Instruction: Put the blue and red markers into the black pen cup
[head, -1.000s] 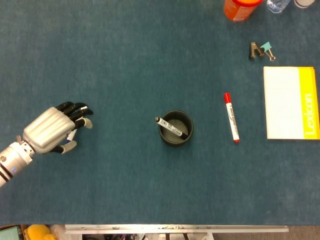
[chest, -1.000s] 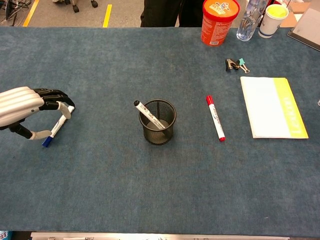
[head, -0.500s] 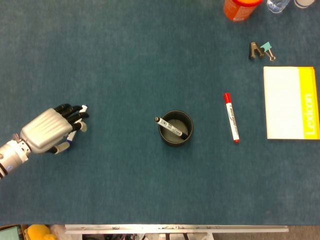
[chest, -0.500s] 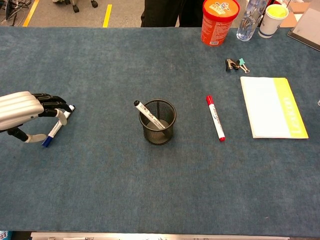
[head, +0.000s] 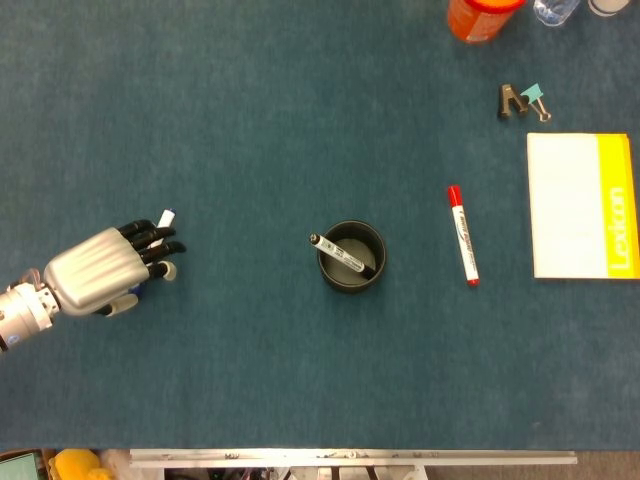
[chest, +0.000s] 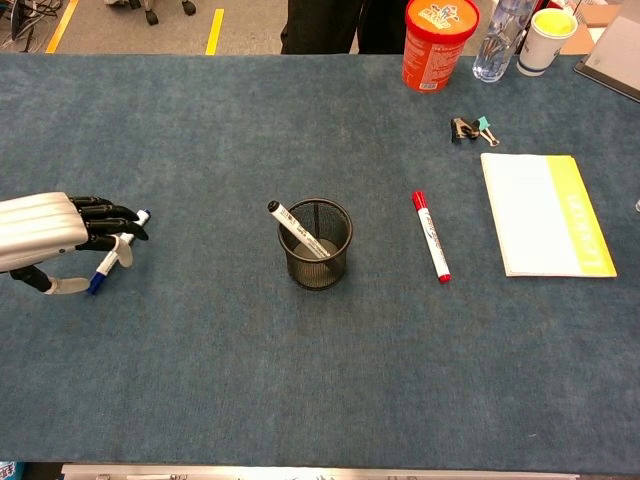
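Note:
The blue marker (chest: 105, 262) lies slanted on the blue cloth at the far left, its white end (head: 165, 216) poking out past the fingertips. My left hand (head: 95, 272) (chest: 45, 232) covers its middle, fingers curled over the barrel and thumb by the blue cap. The marker still touches the table. The black mesh pen cup (head: 380, 252) (chest: 316, 258) stands mid-table with a black-capped white marker (chest: 290, 224) leaning in it. The red marker (head: 463, 236) (chest: 431, 237) lies to the right of the cup. My right hand is not visible.
A white and yellow notepad (head: 582, 205) lies at the right edge, binder clips (head: 524, 101) behind it. An orange canister (chest: 433, 42), a bottle (chest: 497, 38) and a cup (chest: 547, 27) stand along the far edge.
My left hand has come down a little and its fingers are still curled over the blue marker. The marker has barely shifted.

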